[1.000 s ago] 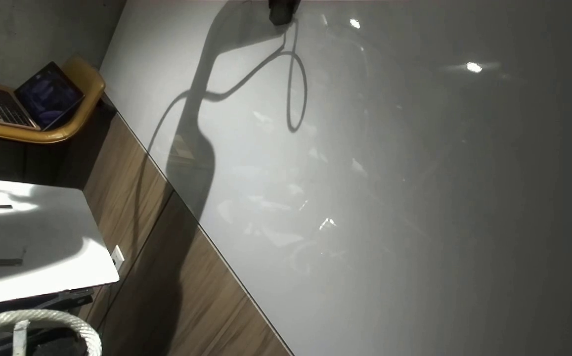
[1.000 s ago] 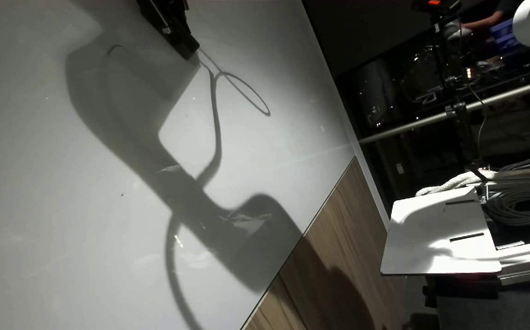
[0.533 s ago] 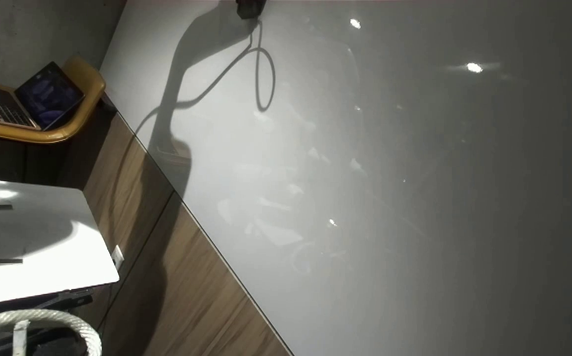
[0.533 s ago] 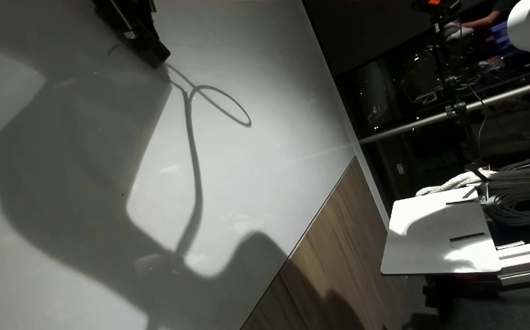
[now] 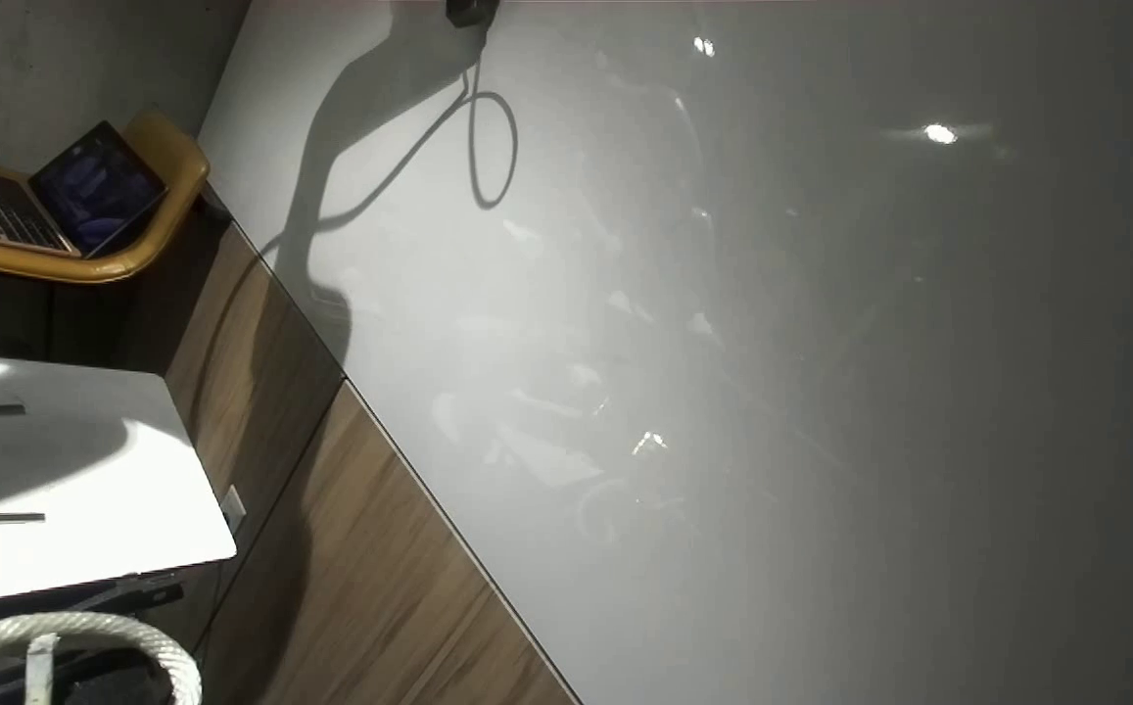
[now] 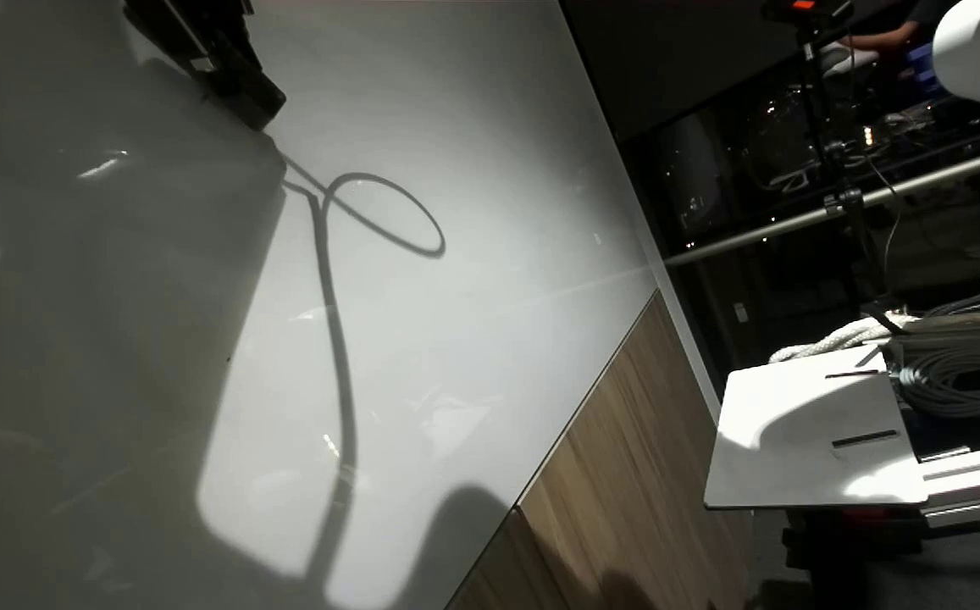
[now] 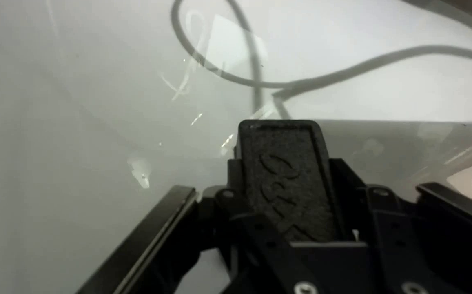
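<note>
My gripper is shut on a dark rectangular eraser with raised-edge lettering that looks like EXPO. The fingers press its two long sides and its far end sticks out beyond them. In both exterior views the eraser is at the top, over a glossy white surface. The gripper is partly cut off by the top edge in an exterior view. I cannot tell whether the eraser touches the surface. Shadows of the arm and a looped cable fall on the surface beside it.
Wood panels border the white surface. A yellow chair holds an open laptop. A white slotted plate stands beside the wood, near thick rope and coiled cable. A person's arm shows behind.
My gripper and the eraser have moved left in both exterior views, slightly up in one exterior picture and slightly down in its counterpart. Their shadows moved along. The eraser stays in the gripper.
</note>
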Available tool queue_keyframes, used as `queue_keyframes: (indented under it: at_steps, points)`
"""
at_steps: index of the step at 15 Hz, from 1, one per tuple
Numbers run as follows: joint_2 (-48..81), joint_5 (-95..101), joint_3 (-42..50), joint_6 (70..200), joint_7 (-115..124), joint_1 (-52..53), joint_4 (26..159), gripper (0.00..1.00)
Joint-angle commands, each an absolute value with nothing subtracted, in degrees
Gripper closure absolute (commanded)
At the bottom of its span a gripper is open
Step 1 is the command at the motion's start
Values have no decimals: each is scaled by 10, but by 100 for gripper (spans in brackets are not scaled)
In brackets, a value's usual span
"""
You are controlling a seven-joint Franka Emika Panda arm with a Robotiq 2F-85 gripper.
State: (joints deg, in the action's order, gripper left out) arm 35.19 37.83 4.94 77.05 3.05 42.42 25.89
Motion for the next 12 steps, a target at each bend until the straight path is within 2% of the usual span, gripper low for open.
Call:
queue_keyframes:
  at_steps: [1, 5, 12]
  points:
    - [338, 397, 63, 804, 40, 457, 260, 71]
    - [325, 415, 70, 843, 28, 461, 260, 71]
    - [304, 373, 62, 929, 2, 371, 257, 71]
